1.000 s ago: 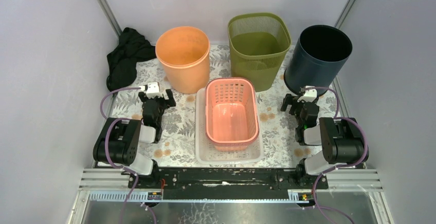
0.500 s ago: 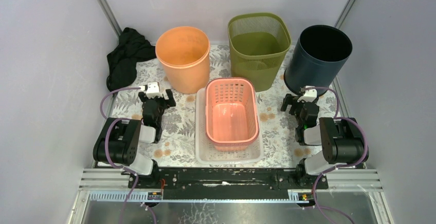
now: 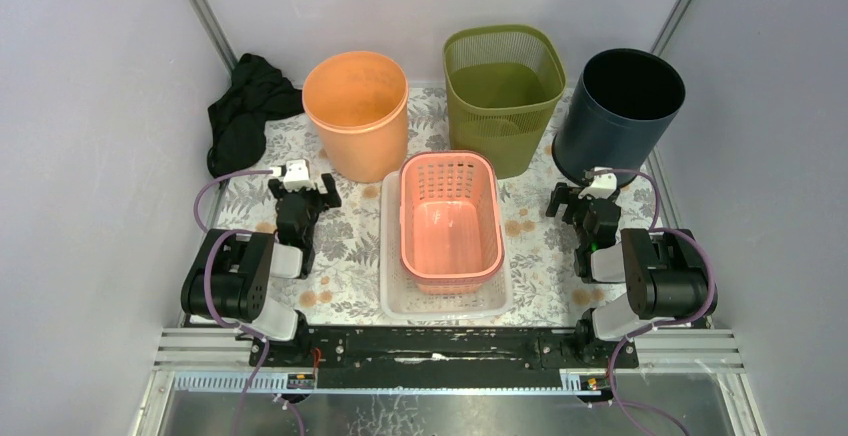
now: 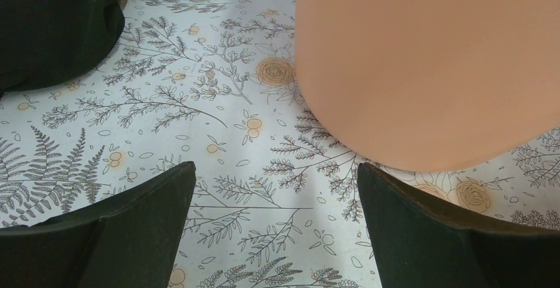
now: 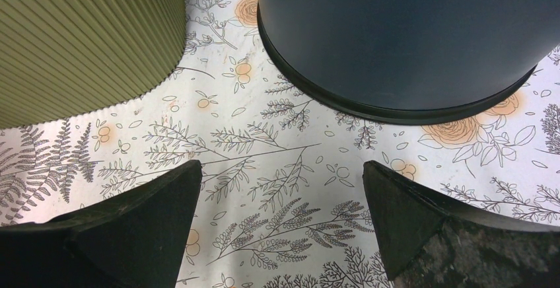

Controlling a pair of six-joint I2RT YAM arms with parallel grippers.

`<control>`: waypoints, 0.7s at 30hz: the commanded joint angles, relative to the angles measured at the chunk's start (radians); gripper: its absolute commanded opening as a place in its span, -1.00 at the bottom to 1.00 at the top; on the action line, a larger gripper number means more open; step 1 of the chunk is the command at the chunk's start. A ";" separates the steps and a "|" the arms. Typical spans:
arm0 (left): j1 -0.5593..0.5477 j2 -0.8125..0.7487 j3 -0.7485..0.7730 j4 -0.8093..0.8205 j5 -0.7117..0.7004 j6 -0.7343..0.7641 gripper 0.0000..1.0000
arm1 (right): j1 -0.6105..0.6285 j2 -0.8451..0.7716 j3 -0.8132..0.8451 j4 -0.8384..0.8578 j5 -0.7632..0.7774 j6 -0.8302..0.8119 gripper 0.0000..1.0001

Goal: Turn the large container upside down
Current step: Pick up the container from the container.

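left gripper (image 3: 303, 188): jaws wide apart, holding nothing, low over the desk (image 3: 345, 236) just short of the orange bin (image 3: 360, 141)
right gripper (image 3: 585, 201): jaws likewise spread and empty, facing the gap between the olive mesh bin (image 3: 500, 141) and the dark bin (image 3: 600, 136)
risk, wrong pick: the task names only "the large container"; three tall bins and a wide clear tray (image 3: 390, 301) could all answer to it, so an arm may well tip the wrong one
risk, nested load: if the tray is meant, the pink basket (image 3: 495, 226) sitting inside it would likely tumble out or jam the flip
risk, slip: the bin walls look smooth and broader than the jaws' spread, so a thin pinch on the rim seems the only hold, and the bin could swing or drop
risk, neighbours: the bins stand near one another, so one going over could knock the next
clear tray: nearest, mid-desk between the arms, holding only the pink basket
pink basket: upright, nothing in it
orange bin: back left, mouth up, looks empty
olive mesh bin: back centre, mouth up, looks empty
dark bin: back right, mouth up, nothing shows inside, though its floor is too dark to be sure
black cloth (image 3: 240, 116): heaped at the far left, beside the orange bin, in no container
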 commanded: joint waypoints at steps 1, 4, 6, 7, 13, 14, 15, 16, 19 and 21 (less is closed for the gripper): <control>-0.002 -0.010 -0.006 0.054 0.025 0.026 1.00 | 0.003 -0.009 0.020 0.063 0.055 0.012 0.98; -0.053 -0.082 -0.025 0.031 -0.043 0.059 1.00 | 0.004 -0.031 -0.044 0.166 0.112 0.032 0.99; -0.072 -0.136 -0.017 -0.041 -0.092 0.051 1.00 | 0.003 -0.095 -0.073 0.157 0.168 0.055 0.99; -0.078 -0.159 -0.004 -0.095 -0.099 0.046 1.00 | 0.003 -0.147 -0.086 0.136 0.151 0.047 0.98; -0.124 -0.373 0.083 -0.423 -0.108 -0.036 1.00 | 0.004 -0.606 -0.042 -0.294 0.025 0.021 0.99; -0.128 -0.423 0.090 -0.465 -0.097 -0.053 1.00 | 0.003 -0.663 -0.032 -0.344 0.003 0.021 0.98; -0.134 -0.472 0.098 -0.501 -0.087 -0.063 1.00 | 0.003 -0.717 -0.018 -0.400 -0.017 0.026 0.98; -0.141 -0.518 0.112 -0.536 -0.082 -0.073 1.00 | 0.003 -0.764 0.003 -0.454 -0.032 0.040 0.98; -0.151 -0.667 0.171 -0.668 -0.044 -0.129 1.00 | 0.002 -0.872 0.098 -0.665 -0.037 0.102 0.99; -0.152 -0.734 0.226 -0.750 -0.028 -0.193 1.00 | 0.004 -0.911 0.172 -0.805 -0.024 0.190 0.98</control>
